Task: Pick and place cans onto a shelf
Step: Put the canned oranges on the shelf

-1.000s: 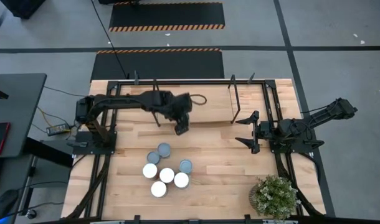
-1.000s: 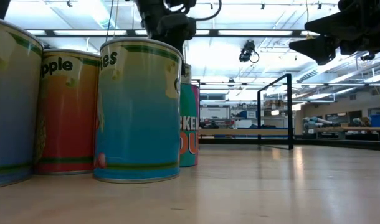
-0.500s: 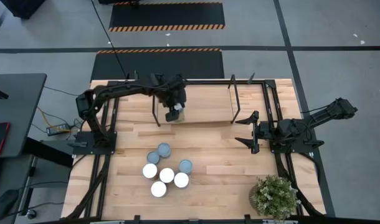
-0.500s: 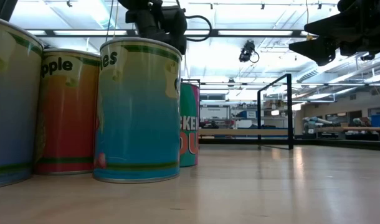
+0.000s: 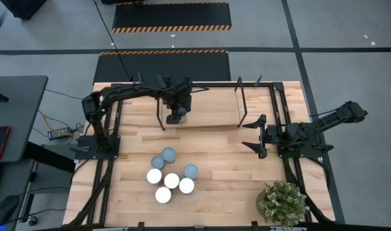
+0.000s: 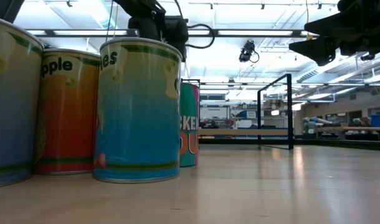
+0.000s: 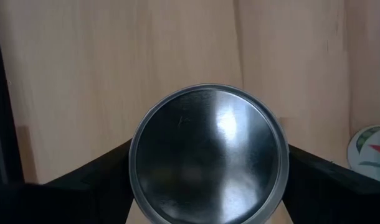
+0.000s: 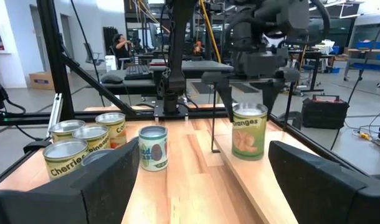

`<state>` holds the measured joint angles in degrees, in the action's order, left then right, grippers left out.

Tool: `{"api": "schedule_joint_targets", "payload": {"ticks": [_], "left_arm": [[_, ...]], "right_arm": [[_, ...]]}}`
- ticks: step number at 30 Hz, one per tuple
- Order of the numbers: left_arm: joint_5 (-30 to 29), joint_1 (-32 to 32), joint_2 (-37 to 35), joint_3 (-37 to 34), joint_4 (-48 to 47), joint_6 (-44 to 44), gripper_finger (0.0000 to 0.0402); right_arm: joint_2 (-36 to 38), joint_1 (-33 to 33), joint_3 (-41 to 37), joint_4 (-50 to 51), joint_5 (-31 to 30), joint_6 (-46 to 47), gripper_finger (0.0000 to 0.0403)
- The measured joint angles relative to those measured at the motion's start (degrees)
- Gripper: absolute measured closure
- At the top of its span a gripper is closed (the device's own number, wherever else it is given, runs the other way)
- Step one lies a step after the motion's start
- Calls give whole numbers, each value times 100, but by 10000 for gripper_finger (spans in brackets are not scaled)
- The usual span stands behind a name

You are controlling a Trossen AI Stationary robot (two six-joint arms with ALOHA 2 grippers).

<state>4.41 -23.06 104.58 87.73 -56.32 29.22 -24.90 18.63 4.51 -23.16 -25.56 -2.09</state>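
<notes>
The light butcher-block wooden tabletop (image 5: 221, 170) is seen carrying the low light-wood shelf with thin black rod uprights (image 5: 211, 110) along its far side. A green-labelled silver-topped can (image 8: 248, 131) is stood upright on the shelf board, pinched between the fingers of the left gripper (image 5: 177, 115). Seven more small round-topped cans (image 5: 170, 174) are clustered on the tabletop, near its front. The right gripper (image 5: 255, 136) is held spread, nothing in it, well apart at the table's right.
</notes>
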Motion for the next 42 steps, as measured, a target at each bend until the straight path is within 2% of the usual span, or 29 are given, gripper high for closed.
{"api": "schedule_joint_targets", "payload": {"ticks": [9, 18, 22, 28, 42], "left_arm": [[-122, -66, 160, 16, 82, -170, 68], [-441, 19, 197, -14, 98, -779, 10], [-546, 73, 216, 27, 42, -972, 7], [-1621, 313, 205, 150, -23, -793, 7], [-3327, 449, 201, 152, -262, -543, 8]], "right_arm": [[-34, 0, -2, 6, 15, 14, 39], [-34, 0, -2, 6, 17, 42, 39], [-34, 0, -2, 6, 22, 44, 39], [-34, 0, -2, 6, 25, 105, 39], [-34, 0, -2, 13, 30, 103, 39]]}}
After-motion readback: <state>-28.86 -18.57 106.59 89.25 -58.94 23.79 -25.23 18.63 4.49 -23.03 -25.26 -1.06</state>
